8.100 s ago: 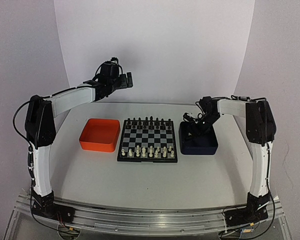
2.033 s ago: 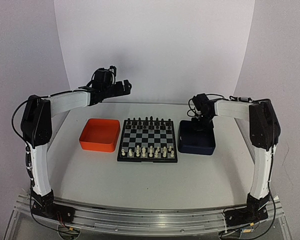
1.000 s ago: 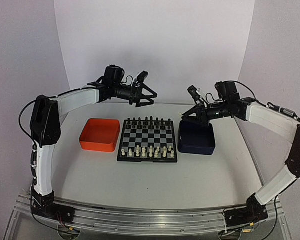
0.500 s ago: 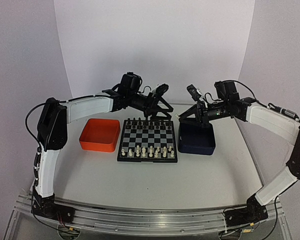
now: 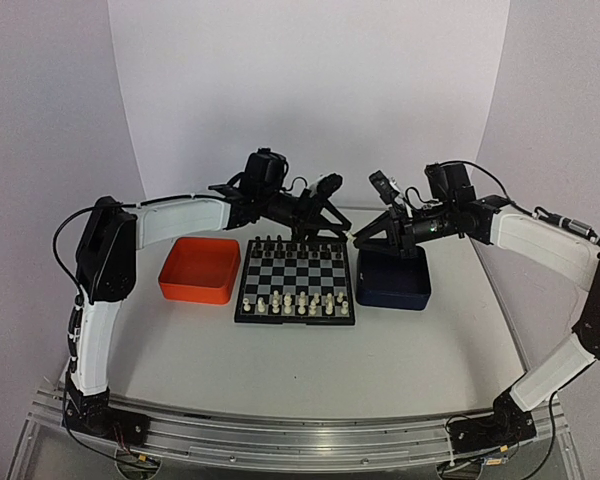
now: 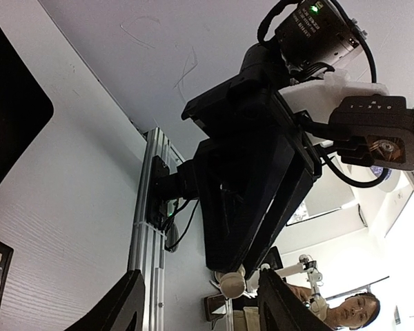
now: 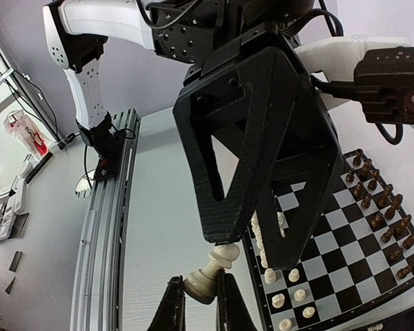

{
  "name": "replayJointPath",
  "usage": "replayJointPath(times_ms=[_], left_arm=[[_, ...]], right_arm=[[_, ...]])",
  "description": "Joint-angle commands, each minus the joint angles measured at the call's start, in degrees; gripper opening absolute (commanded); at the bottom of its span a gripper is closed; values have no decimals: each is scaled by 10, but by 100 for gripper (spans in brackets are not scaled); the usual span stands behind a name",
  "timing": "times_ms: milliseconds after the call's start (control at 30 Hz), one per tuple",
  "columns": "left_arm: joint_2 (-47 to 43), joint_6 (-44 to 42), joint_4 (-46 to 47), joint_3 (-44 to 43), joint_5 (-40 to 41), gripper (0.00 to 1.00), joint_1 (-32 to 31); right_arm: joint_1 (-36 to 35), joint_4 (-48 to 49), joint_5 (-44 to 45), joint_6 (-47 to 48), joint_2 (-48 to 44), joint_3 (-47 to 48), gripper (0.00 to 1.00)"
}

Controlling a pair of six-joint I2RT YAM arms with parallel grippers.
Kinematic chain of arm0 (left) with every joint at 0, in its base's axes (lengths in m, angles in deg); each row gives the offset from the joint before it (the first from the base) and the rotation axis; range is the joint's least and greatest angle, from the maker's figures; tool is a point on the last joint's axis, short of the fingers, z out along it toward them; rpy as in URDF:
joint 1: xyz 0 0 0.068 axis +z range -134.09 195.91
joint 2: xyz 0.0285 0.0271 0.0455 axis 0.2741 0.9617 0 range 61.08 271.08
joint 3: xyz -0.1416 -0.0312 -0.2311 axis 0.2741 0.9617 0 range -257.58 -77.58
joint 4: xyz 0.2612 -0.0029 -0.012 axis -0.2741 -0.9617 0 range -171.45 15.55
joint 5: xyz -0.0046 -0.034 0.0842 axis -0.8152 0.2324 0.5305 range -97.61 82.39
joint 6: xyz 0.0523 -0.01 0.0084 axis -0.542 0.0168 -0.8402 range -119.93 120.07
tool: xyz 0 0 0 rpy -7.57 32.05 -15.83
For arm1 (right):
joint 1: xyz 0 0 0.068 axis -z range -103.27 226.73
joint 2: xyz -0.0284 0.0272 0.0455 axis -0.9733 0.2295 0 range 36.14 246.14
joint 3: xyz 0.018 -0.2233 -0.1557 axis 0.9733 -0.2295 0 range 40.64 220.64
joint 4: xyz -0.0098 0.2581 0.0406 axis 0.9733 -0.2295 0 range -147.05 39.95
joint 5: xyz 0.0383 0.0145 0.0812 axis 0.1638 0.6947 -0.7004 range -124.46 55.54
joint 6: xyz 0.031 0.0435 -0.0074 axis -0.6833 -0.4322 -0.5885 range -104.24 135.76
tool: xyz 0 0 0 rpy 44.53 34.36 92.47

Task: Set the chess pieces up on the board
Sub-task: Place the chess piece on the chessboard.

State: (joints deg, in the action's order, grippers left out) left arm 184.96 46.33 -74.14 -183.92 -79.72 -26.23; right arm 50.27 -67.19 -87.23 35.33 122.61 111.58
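In mid-air over the far right corner of the board (image 5: 296, 281), my right gripper (image 7: 200, 307) is shut on the base of a cream-white chess piece (image 7: 212, 274). My left gripper (image 5: 338, 228) meets it there nose to nose. Its jaws stand open on either side of the piece (image 6: 231, 283), with gaps showing. One left fingertip (image 7: 224, 238) sits right at the piece's head. More cream-white pieces (image 5: 295, 300) stand in the board's near rows and black pieces (image 5: 295, 243) in the far row.
An orange tray (image 5: 200, 268) lies left of the board. On the right stands a dark blue tray (image 5: 393, 281), directly under my right gripper (image 5: 362, 238). Both arms reach in over the back of the table.
My left arm has swung right, over the board's far edge, to meet the right gripper, and its jaws have narrowed around the piece. The right gripper has risen well up out of the dark blue tray and turned.
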Motion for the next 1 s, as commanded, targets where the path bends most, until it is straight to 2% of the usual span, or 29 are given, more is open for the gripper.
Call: replayJointPath(times_ms=[0,167,500,967], left_arm=[[-29,21,43,3,-26,53,-10],[-41,29,59,17,-27,51,-14],[-57,59,101,47,-36,38,-17],[-56,107,162,53,-55,28,-17]], right_arm=[[-6,11,-16,-5,4,9,0],[-7,10,-10,-7,6,10,0],[-10,8,-12,-7,10,9,0],[-12,1,-5,0,14,11,0]])
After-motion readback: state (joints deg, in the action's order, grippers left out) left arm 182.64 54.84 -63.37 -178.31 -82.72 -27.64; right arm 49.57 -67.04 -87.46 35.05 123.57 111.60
